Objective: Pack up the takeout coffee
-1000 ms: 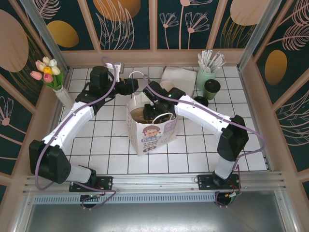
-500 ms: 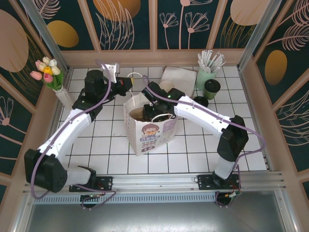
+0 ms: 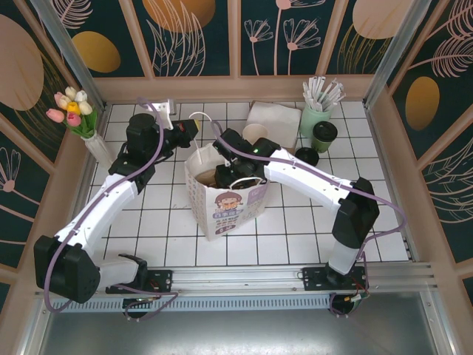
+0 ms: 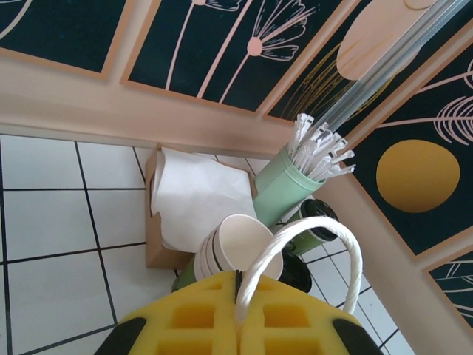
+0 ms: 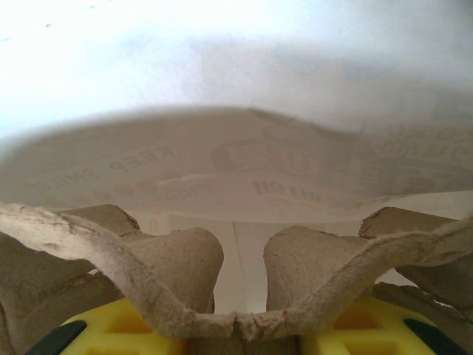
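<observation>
One small green paper takeout coffee cup with a dark top (image 3: 324,135) stands unpacked on the white tiles (image 3: 295,222). It is just beside the mint-green pot of wrapped straws (image 3: 316,111) and well apart from the white paper bag (image 3: 230,203). Inside the bag, the right gripper (image 3: 228,174) clamps a brown moulded-pulp carrier (image 5: 177,259). The left gripper (image 4: 238,292) pinches the bag's white rope handle (image 4: 314,222). Seating the carrier seems the step in hand; next, the right jaws must let go and fetch the cup.
</observation>
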